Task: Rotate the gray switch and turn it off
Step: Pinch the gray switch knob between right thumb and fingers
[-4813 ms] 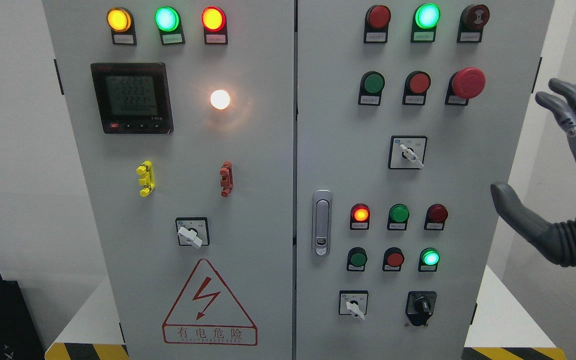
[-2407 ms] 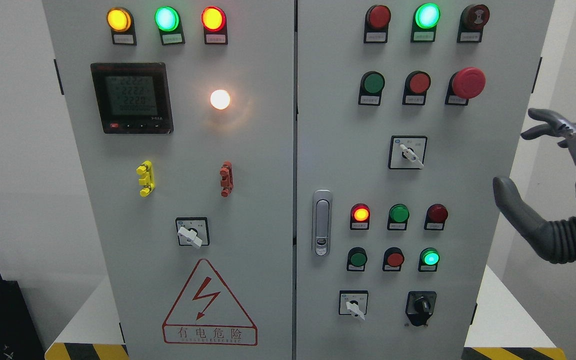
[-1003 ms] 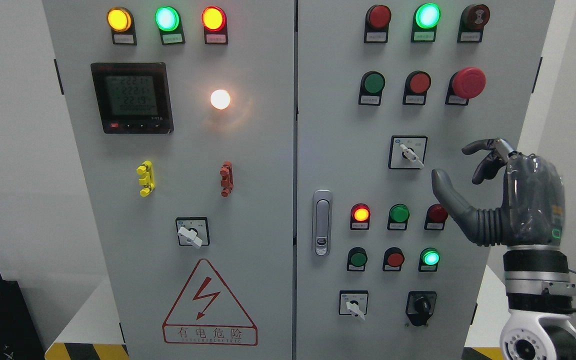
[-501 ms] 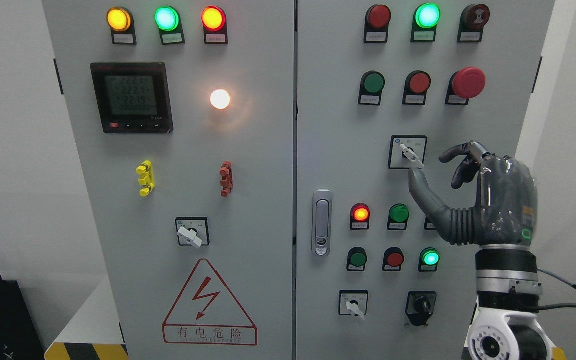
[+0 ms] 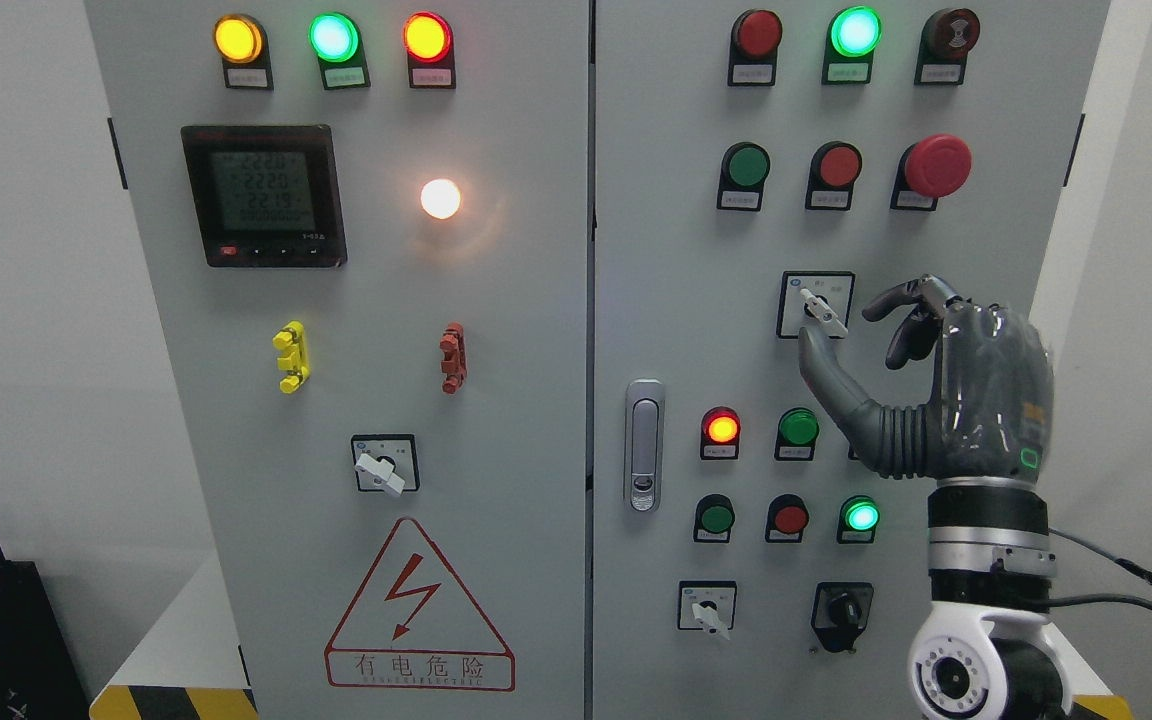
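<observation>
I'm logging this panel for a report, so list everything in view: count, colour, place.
Cabinet: 1, gray, two doors.
Lamps: 10, amber, green and red, top rows and right middle; one white.
Buttons: 6, green and red, right door; one large red mushroom.
Meter: 1, black, upper left.
Gray switches: 3, white levers; one by the hand.
Black switch: 1, lower right.
Clips: 2, yellow, red.
Latch: 1, silver.
Warning sign: 1, red.
Right hand: open, beside the switch.

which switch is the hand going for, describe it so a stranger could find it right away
On the right door of the grey cabinet, look under the row with the big red mushroom button. The gray switch sits there in a black-framed square, right beside the right hand; the two similar switches sit lower.
</observation>
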